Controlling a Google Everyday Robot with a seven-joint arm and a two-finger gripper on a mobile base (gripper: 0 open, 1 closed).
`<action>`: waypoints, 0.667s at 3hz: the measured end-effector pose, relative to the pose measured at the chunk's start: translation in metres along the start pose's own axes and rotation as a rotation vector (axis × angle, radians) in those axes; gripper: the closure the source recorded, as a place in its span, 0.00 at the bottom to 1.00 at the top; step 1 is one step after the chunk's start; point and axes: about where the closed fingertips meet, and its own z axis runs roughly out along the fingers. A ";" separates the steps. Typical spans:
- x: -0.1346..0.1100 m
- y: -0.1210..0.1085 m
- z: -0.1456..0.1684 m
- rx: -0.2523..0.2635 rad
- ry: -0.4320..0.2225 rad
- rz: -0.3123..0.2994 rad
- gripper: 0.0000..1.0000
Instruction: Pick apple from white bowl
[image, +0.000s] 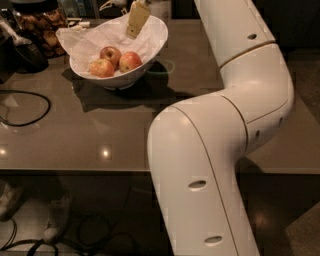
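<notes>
The white bowl (152, 42), lined with crumpled white paper, stands on the brown table at the back left. It holds three apples. The pinkish-red apple (130, 61) lies at the right. A darker red one (110, 53) lies behind it and a paler yellow-orange one (101, 68) lies at the left. My gripper (136, 20) hangs over the bowl's far inner side, above and behind the apples and touching none of them. Its tan fingers point down and to the left.
My white arm (225, 125) fills the right foreground and covers the table's right half. A black cable (30, 107) loops on the table at the left. A dark container of brown snacks (42, 25) stands at the back left. The table's front edge (75, 169) runs across below.
</notes>
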 end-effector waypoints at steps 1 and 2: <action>-0.004 0.001 0.013 -0.016 -0.003 -0.006 0.26; -0.005 0.002 0.028 -0.036 0.002 -0.009 0.25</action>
